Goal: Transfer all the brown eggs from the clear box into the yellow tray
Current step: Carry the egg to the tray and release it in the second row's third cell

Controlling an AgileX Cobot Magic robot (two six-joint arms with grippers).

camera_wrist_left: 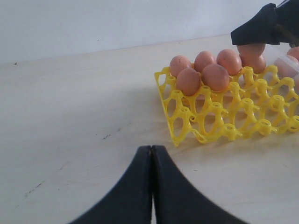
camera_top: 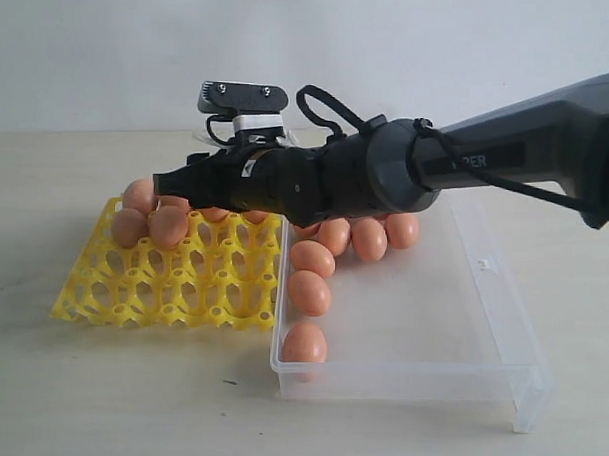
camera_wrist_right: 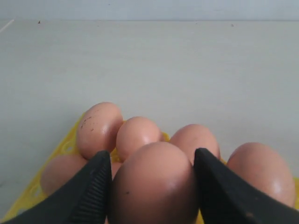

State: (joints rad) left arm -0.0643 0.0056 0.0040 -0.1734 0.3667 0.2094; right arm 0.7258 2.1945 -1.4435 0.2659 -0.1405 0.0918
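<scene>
Brown egg front and centre, clamped between the two black fingers of the right pincer, which squeezes it on both flanks. It's a wide hold, likely so the shell takes the pressure on its sides without cracking. The egg hangs just above the far side of the yellow tray, right beside the seated eggs. Those sit packed together in the far cups, so this one looks bound for the next free cup alongside them. Filling from the back probably keeps the near cells clear of the arm's path.

Over in the clear box, at least six loose eggs wait, strung along its left wall and far edge, most of them touching a neighbour. The left pincer hovers well above the bare surface, fingers pressed together on nothing and well apart from the tray, parked out of the way, I'd say.
</scene>
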